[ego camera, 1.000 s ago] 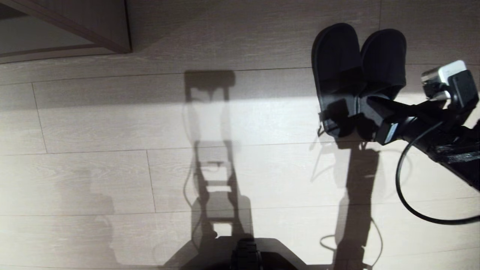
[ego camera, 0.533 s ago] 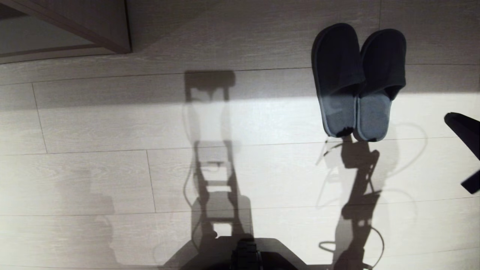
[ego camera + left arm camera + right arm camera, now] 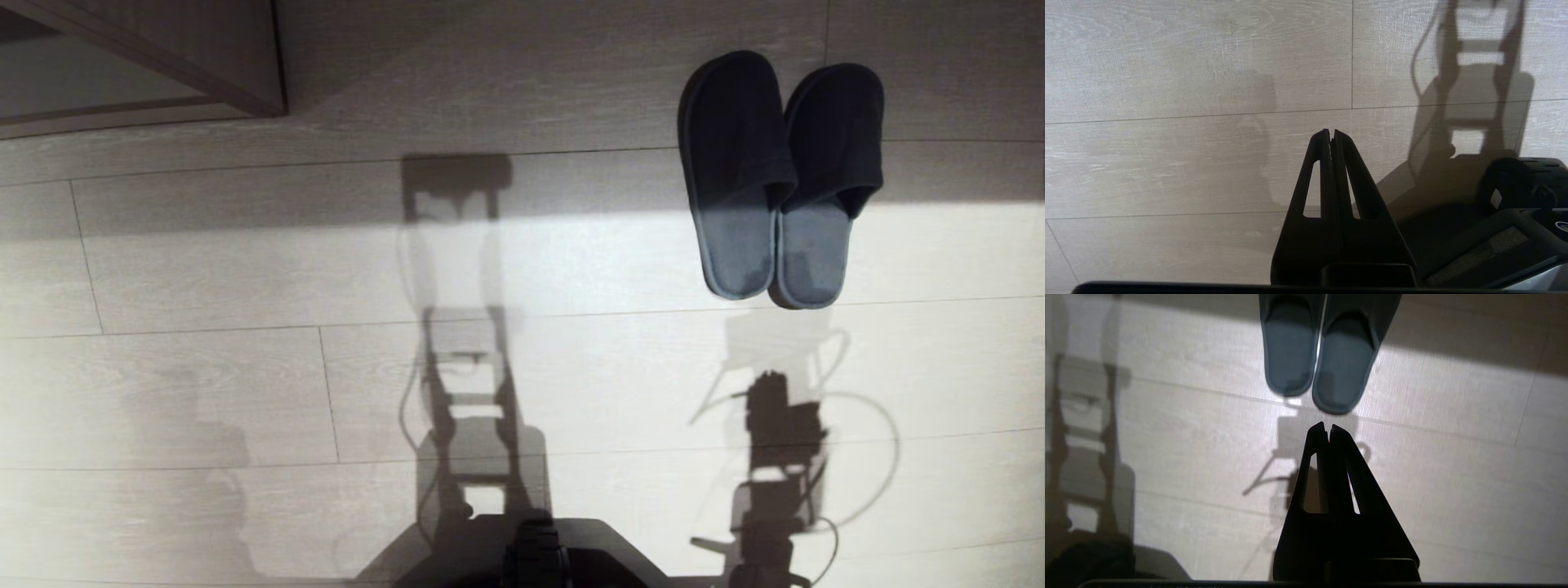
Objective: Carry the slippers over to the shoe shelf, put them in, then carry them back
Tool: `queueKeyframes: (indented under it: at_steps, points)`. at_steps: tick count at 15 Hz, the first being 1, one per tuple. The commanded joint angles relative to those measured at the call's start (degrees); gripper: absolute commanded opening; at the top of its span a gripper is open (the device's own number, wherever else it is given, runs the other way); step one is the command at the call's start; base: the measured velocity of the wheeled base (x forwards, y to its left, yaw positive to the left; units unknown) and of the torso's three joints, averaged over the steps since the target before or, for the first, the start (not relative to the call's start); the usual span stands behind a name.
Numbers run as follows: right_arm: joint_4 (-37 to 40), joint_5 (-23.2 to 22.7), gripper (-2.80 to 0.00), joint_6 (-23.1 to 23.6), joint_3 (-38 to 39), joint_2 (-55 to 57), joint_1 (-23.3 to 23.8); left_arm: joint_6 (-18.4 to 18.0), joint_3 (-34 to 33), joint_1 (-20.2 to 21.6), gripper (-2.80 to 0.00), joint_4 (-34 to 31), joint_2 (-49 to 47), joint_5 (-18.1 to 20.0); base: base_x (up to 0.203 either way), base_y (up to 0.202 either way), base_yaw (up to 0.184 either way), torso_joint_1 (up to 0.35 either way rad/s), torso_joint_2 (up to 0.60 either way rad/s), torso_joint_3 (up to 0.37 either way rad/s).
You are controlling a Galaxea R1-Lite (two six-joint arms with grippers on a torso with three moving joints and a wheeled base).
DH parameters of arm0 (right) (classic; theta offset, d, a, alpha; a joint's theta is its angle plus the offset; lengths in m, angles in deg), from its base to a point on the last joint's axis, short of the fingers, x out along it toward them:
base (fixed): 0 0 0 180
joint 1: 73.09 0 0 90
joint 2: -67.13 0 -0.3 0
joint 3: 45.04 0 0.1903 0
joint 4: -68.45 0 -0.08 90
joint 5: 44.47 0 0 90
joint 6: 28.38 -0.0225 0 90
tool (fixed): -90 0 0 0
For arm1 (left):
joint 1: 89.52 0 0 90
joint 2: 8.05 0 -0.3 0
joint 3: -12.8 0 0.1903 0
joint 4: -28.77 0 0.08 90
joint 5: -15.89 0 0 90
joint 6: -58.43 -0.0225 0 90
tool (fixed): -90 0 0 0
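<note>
The slippers (image 3: 780, 180) lie far right on the floor; the right gripper (image 3: 1327, 426), closed and empty, could scatter them if lowered unopened.

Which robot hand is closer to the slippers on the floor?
Right. The right hand, shut, points at the slippers with a stretch of bare floor between. The left hand, also shut, has only floor ahead of it, no slippers in its view.
</note>
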Motion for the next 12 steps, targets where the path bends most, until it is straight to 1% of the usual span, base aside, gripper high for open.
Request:
queueKeyframes:
  at_steps: [1,3,4,6,8,11,12]
  points:
    - [1.3,-0.1,-2.80,-0.2,3.9,-8.1,1.0,0.0,0.0,0.0,-2.80,0.0,0.1,-0.1,0.000,0.000,0.000,0.000,0.00,0.000]
    - [2.9,-0.2,-2.80,-0.4,8.8,-11.5,1.7,0.0,0.0,0.0,-2.80,0.0,0.1,0.0,0.000,0.000,0.000,0.000,0.00,0.000]
    - [5.6,-0.2,-2.80,-0.4,10.3,-13.4,2.0,0.0,0.0,0.0,-2.80,0.0,0.1,0.0,0.000,0.000,0.000,0.000,0.00,0.000]
    - [14.4,-0.3,-2.80,-0.3,10.3,-19.8,2.3,0.0,0.0,0.0,-2.80,0.0,0.1,0.0,0.000,0.000,0.000,0.000,0.00,0.000]
    - [22.4,1.2,-2.80,-0.7,10.5,-22.8,2.5,0.0,0.0,0.0,-2.80,0.0,0.0,0.0,0.000,0.000,0.000,0.000,0.00,0.000]
    - [26.8,1.8,-2.80,-1.9,10.5,-22.3,2.5,0.0,0.0,0.0,-2.80,0.0,0.0,0.0,0.000,0.000,0.000,0.000,0.00,0.000]
    - [26.8,1.8,-2.80,-2.0,10.5,-22.3,2.5,0.0,0.0,0.0,-2.80,0.0,0.0,0.0,0.000,0.000,0.000,0.000,0.00,0.000]
